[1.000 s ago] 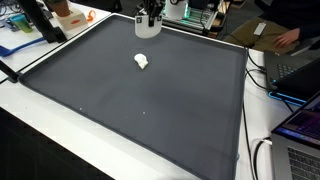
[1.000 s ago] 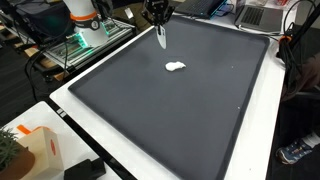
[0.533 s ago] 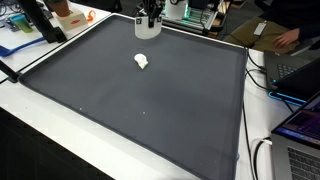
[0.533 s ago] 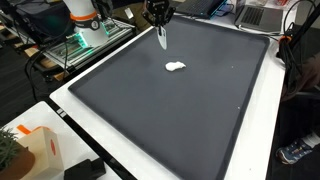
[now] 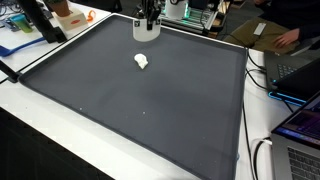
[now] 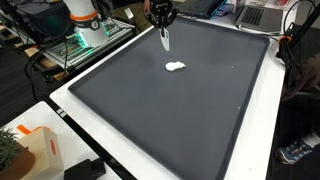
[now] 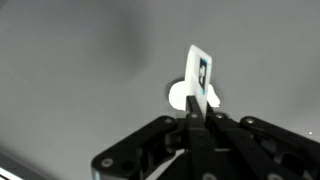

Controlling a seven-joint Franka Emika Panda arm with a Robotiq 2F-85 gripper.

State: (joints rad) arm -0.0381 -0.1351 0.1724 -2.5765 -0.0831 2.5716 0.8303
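1. at the far edge of the mat (image 5: 150, 115), the gripper (image 5: 148, 14) hung above the surface, jaws pressed together on a thin white card (image 5: 146, 30).
2. in the wrist view the card (image 7: 200, 70) stuck out past the gripper (image 7: 197, 112), pinched by one end only.
3. the card hung upright and clear of the mat. in an exterior view it showed its broad face, and in an exterior view it was only a narrow strip (image 6: 163, 38). holding it by one end probably kept the free edge clear to meet the mat first.
4. a small white lump (image 5: 142, 62) lay on the mat, in from the far edge and well apart from the card, with nothing touching it.
5. a pale round patch (image 7: 180, 96) showed behind the card in the wrist view. it was likely that lump, but i could not be sure.
6. the mat covered most of the table (image 5: 30, 130), leaving a white rim.
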